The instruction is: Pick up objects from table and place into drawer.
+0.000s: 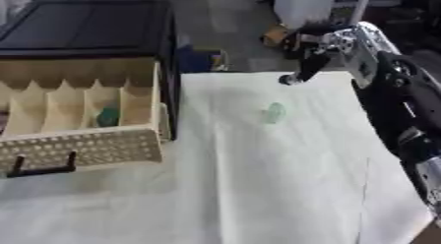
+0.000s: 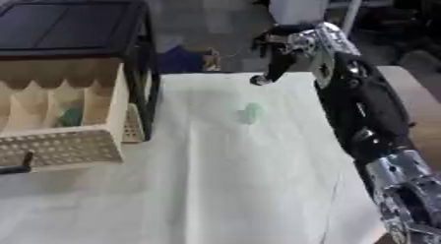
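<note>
Reaching in from the right side, the robot's black and silver right arm [image 1: 405, 105] stretches far across the table covered with a pale cloth [image 1: 258, 189]. At its end the right hand [image 1: 312, 47] hangs over the far edge of the table, with its dark fingers [image 1: 301, 71] pointing down. The fingers look loosely bent and close together, and the tips are just at the cloth's far edge. Nothing can be seen between them, so the hand seems to hold nothing. A small, see-through, pale green thing [image 1: 275, 111] lies on the cloth, near the hand but not touching it, a little closer to the robot. On the left, the pulled-out beige plastic drawer with a holey front [image 1: 86, 144] sticks out of a black cabinet [image 1: 86, 26]. The drawer has thin walls that split it into narrow slots. One small blue-green thing [image 1: 109, 116] already sits in a slot near the drawer's right side. A black handle [image 1: 39, 168] is on the drawer's front. The left hand does not show in either view.
</note>
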